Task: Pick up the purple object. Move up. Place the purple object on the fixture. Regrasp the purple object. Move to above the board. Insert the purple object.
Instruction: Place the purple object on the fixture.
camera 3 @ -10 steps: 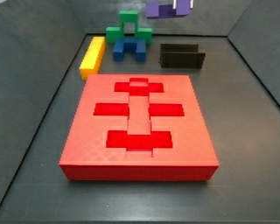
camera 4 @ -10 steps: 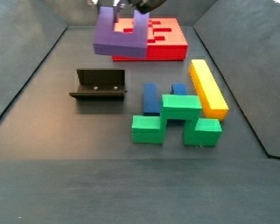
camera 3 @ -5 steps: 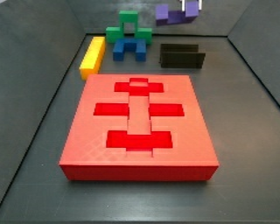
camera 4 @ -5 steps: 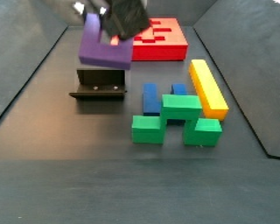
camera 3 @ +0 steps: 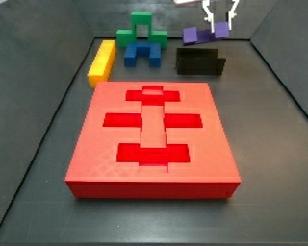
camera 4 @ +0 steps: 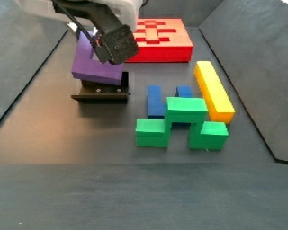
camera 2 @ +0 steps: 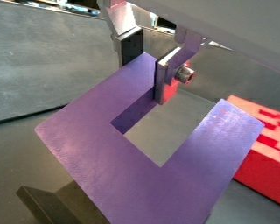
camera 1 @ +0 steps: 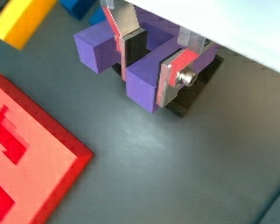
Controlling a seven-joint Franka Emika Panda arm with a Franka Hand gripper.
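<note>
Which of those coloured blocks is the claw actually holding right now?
The purple U-shaped block: the gripper clamps one prong just above the black fixture. The yellow, blue and green blocks lie untouched.

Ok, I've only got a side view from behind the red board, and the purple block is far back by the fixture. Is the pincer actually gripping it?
Observer: Yes. In a wrist view the pincer is shut on one prong of the purple block, with a silver finger flat against each side of that prong.
Operator: And is the block over the fixture, or behind it?
Observer: Over it. In a side view the block stands above the fixture, and its lower edge is clear of the fixture's top. Its weight is not resting there yet.
</note>
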